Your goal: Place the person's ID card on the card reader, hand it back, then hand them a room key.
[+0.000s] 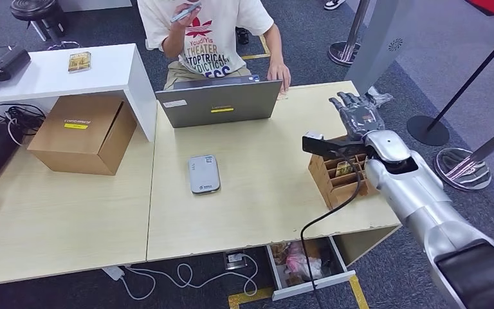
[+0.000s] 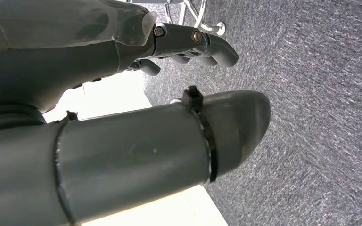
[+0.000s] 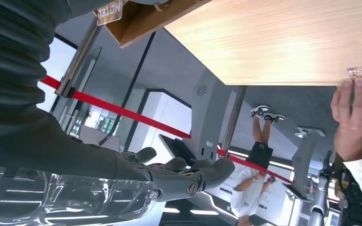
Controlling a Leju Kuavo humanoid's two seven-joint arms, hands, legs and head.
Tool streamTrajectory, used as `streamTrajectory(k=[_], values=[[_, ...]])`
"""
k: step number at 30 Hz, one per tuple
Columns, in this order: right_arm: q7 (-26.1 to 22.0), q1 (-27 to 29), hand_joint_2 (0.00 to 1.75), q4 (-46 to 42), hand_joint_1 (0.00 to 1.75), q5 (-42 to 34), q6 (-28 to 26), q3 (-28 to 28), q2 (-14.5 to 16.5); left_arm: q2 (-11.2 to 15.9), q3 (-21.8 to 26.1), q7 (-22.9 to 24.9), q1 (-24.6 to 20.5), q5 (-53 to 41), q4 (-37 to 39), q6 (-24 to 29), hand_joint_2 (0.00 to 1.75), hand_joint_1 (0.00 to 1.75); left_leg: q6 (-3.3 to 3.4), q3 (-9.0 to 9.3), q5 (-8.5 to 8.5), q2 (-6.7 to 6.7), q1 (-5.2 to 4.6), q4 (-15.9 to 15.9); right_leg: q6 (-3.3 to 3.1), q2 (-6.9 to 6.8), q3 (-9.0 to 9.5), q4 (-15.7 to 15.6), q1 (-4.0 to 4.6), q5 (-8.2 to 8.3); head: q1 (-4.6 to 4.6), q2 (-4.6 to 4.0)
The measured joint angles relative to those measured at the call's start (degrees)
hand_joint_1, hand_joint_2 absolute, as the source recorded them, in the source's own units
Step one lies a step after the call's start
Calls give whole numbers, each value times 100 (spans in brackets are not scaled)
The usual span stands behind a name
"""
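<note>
Nearest us, our right arm (image 1: pixel 424 206) ran up from the lower right of the head view, one black cable trailing off it past the desk edge. Our right hand (image 1: pixel 355 113) hung above the desk's far right corner, just beyond the wooden rack (image 1: pixel 338 175), fingers straight and apart, nothing in them. In the right wrist view the same hand (image 3: pixel 179 176) lay empty, fingers extended.

Our left hand (image 2: pixel 188 47) hung over grey carpet, fingers curled; we could not tell whether they were fully closed.

We counted one card reader (image 1: pixel 204 173), bare on top, at the middle of the desk (image 1: pixel 251 212). One grey laptop (image 1: pixel 219 102) stood open behind it. One person (image 1: pixel 209 38) sat behind the laptop, one hand (image 1: pixel 282 76) resting at the desk edge, the other raised with what may have been the ID card (image 1: pixel 185 11), though it was too small to be sure. One cardboard box (image 1: pixel 83 133) sat on the left. One drawer (image 1: pixel 309 264) hung open below the desk.
</note>
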Motion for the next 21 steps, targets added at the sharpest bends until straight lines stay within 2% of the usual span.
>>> streamTrajectory(k=[9, 17, 21], values=[[59, -180, 175, 16, 0, 34, 459, 37, -2, 0, 0, 65, -4, 1, 0, 19, 0, 0, 0, 0, 0, -1, 0, 0, 0, 0, -1, 0, 0, 0, 1, 0], [-47, -219, 175, -118, 0, -94, 391, 51, -129, 0, 0, 74, 15, 7, 0, 68, 0, 0, 0, -1, -1, 0, -1, 0, 0, 0, -1, 0, -2, 0, 0, 0], [-69, -334, 175, -136, 0, -88, 532, 118, -152, 0, 1, 61, 39, 13, 0, 99, 0, 0, 1, -2, -1, 0, -1, 0, 0, 0, -1, 0, -2, 0, -1, 0]])
